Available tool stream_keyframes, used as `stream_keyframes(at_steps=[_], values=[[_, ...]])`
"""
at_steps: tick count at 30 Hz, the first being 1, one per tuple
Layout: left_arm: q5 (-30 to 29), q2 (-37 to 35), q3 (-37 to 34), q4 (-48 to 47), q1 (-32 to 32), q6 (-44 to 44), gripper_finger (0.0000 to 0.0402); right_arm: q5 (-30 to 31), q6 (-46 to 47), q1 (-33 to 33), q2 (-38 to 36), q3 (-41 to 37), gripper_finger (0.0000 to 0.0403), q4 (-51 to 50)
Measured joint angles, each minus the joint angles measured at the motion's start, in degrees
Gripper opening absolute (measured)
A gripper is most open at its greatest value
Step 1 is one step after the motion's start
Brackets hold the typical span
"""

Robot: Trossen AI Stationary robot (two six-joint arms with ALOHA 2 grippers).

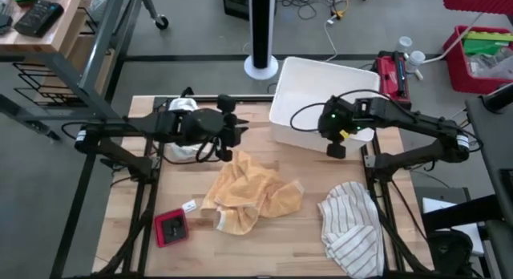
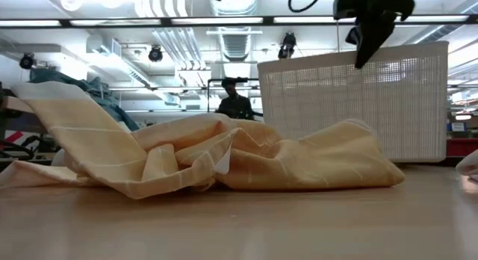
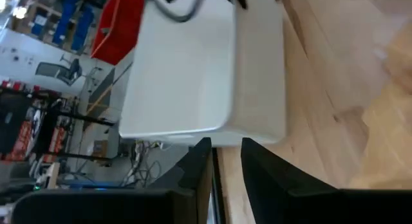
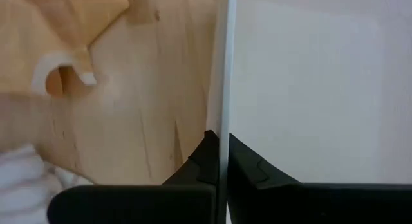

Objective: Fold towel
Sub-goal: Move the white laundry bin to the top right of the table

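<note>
1. Orange towel [image 1: 250, 199] crumpled mid-table, long axis running left-near to right-far.
2. Left gripper [image 1: 230, 133] raised just beyond its far-left edge, nearer; fingers slightly parted, empty.
3. Right gripper [image 1: 336, 147] over the white basket's [image 1: 309, 88] near rim, fingers closed, empty.

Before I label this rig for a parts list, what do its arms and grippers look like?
Both arms are black and jointed. The left arm has a white band and looping black cable. The right arm carries a curved black cable and a green light. The left gripper and right gripper have dark, angular fingers.
</note>
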Motion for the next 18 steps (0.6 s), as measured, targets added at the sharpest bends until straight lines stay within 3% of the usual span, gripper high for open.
stream_keyframes(at_steps=[5, 9, 18], values=[[-0.04, -1.83, 0.0, 0.11, 0.0, -3.41, 0.0075, -3.25, -7.1, 0.0, -3.09, -1.65, 0.0002, 1.19], [0.33, -2.19, -0.04, 0.12, -0.02, -6.12, 0.0075, -6.53, -7.32, 0.06, -4.45, -2.85, 0.0002, 1.81], [2.26, -1.54, -0.15, 0.06, -0.13, -12.42, 0.0075, -3.66, -2.85, -0.03, -5.64, -8.5, 0.0002, 5.03]])
